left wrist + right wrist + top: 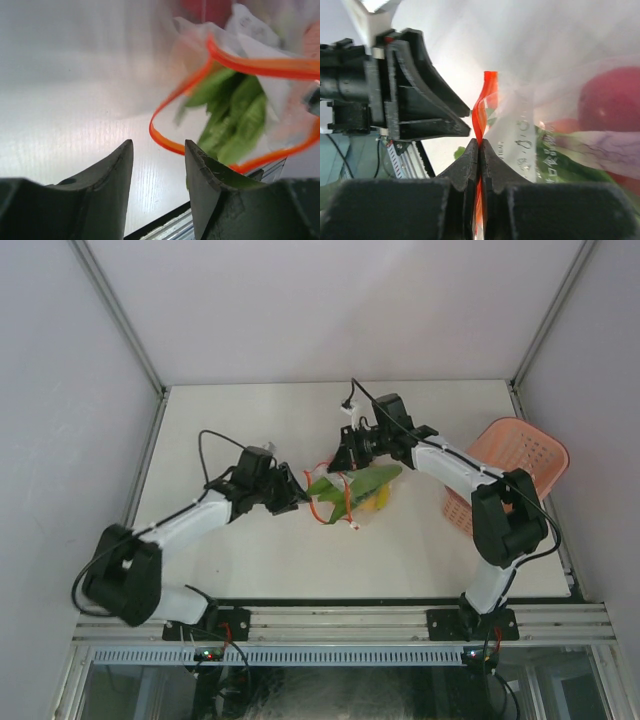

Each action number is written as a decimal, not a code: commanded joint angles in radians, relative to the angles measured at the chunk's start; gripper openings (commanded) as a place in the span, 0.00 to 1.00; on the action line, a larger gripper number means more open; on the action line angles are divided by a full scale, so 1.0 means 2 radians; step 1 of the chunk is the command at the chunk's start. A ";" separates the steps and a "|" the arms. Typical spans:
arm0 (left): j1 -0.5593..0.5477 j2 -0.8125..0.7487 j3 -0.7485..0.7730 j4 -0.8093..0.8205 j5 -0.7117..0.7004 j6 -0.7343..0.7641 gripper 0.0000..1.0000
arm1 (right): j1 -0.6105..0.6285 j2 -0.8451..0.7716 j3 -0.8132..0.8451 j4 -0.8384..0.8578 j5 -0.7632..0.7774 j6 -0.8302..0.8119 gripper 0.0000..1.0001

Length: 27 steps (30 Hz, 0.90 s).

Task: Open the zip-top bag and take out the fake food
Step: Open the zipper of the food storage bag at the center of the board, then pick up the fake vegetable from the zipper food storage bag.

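The zip-top bag (352, 496) hangs mid-table, and its mouth gapes toward my left gripper. My right gripper (345, 456) is shut on the bag's red-orange zipper strip (481, 112) and holds that edge up; in its wrist view the jaws (479, 143) pinch the strip. My left gripper (300, 496) is open and empty just left of the mouth, and in its wrist view (159, 150) the strip loop (167, 142) lies just ahead. Inside the bag are the green leafy vegetable (232, 117), a yellow banana (376, 502) and a red fruit (612, 100).
A pink lattice basket (512, 466) lies tilted at the right edge of the table. The left gripper's black body (415, 102) fills the left of the right wrist view. The table's front rail (340, 625) runs along the near edge.
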 commanded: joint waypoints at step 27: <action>-0.143 -0.341 -0.247 0.407 -0.104 0.467 0.84 | 0.040 -0.048 0.000 -0.044 -0.117 -0.166 0.00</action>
